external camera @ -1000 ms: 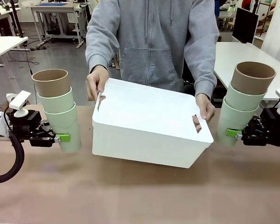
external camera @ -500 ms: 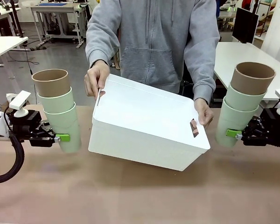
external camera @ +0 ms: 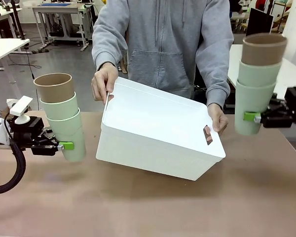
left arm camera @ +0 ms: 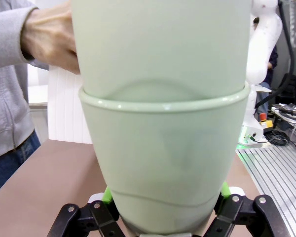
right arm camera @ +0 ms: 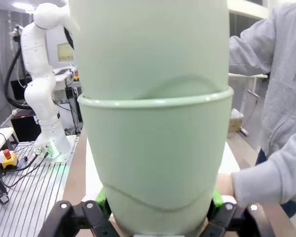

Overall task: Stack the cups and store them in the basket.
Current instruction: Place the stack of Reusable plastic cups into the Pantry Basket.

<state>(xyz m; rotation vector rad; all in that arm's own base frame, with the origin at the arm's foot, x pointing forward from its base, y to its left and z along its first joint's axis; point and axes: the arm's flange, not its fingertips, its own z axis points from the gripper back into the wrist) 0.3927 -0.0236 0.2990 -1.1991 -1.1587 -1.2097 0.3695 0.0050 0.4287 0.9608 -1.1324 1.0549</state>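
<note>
- Currently the left gripper (external camera: pixel 64 145) sits at the left edge of the front view. Its jaws are clamped on the lowest cup of the left stack of cups (external camera: pixel 64 118).
- That stack is three cups: a tan-brown one on top, nested in two pale mint ones. It leans slightly toward the upper left.
- Over at the right edge, the right gripper (external camera: pixel 250 117) is closed on the bottom mint cup of the right stack of cups (external camera: pixel 256 79). This stack has the same make-up, stands upright and sits higher in the frame.
- Between the two stacks is the white basket (external camera: pixel 158 133), in the middle of the frame and tilted, its upper-left corner highest.
- A person in a grey hoodie holds it by both short ends: one hand (external camera: pixel 104 83) at the upper-left end, the other hand (external camera: pixel 217 117) at the right end beside a slot handle.
- Below lies the brown table (external camera: pixel 138 212).
- Each wrist view shows a mint cup rising from between green pads, with the rim of the lower cup crossing mid-frame.
</note>
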